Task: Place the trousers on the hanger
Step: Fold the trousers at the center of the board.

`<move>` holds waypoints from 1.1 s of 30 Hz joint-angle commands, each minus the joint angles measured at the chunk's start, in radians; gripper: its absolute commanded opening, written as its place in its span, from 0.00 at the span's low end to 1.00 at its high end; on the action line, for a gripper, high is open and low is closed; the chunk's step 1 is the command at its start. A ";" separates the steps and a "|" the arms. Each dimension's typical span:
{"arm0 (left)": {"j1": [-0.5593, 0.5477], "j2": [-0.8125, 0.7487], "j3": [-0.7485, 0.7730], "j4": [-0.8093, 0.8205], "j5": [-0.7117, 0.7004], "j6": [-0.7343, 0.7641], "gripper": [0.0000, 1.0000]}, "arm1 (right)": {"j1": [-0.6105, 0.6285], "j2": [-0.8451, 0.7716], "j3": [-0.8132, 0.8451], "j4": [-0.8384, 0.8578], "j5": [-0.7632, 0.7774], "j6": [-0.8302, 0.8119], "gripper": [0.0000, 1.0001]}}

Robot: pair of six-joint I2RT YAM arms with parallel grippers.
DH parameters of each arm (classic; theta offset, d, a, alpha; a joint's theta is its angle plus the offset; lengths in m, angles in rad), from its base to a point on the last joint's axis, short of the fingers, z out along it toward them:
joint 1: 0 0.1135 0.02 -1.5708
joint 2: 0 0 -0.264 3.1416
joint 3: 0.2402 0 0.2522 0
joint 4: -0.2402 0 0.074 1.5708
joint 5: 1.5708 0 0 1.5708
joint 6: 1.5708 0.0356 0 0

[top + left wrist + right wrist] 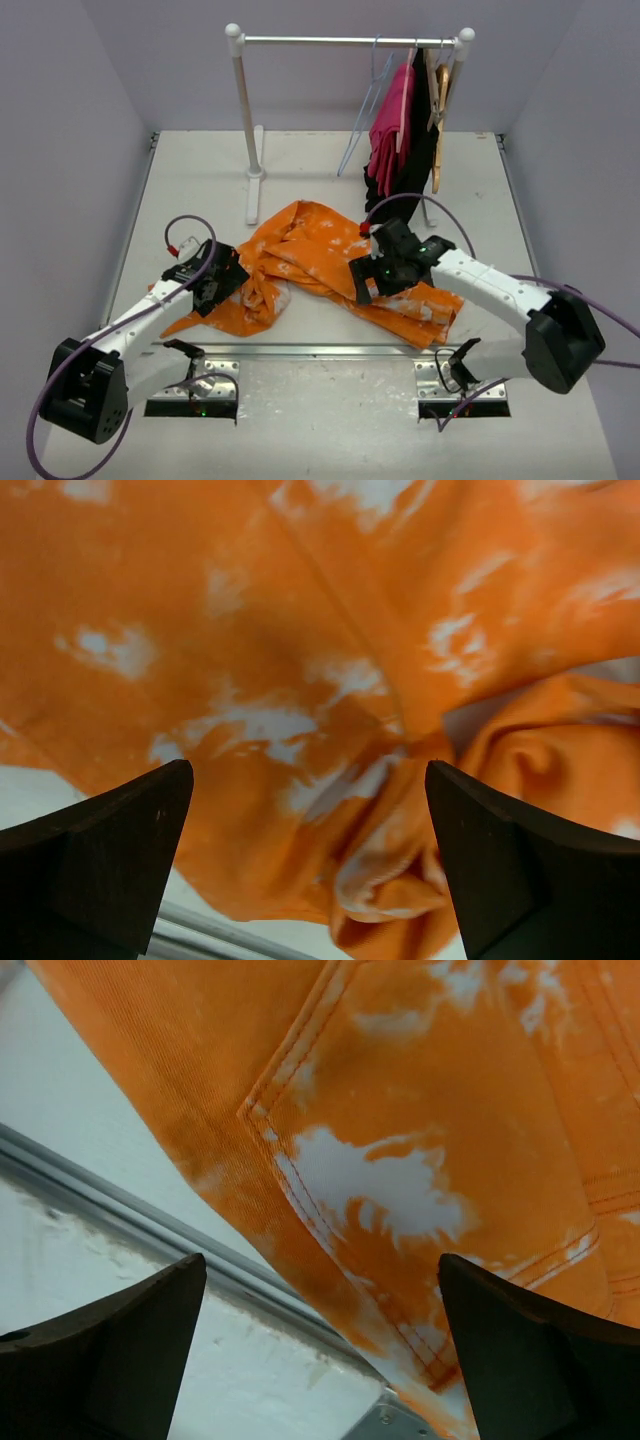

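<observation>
The left gripper's [310, 780] dark fingers [110, 850] are spread wide and hold nothing, hovering just above the crumpled, bright orange cloth trousers [300, 630] with white bleach-like blotches. The right gripper's [320, 1265] fingers [520, 1340] are likewise parted and empty over a stitched pocket of ribbed weave. The trousers lie in a heap on the scuffed white table [200, 180], their near edge by a metal strip [330, 350]. Plain pale walls [70, 120] enclose it. At the back, the thin pale blue-grey wire hanger [352, 140] hangs from a white-posted rail [340, 41].
</observation>
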 commanded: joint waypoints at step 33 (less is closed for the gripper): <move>0.004 0.072 0.226 -0.072 -0.374 -0.145 0.00 | -0.345 -0.208 0.416 -0.327 0.665 -0.084 0.02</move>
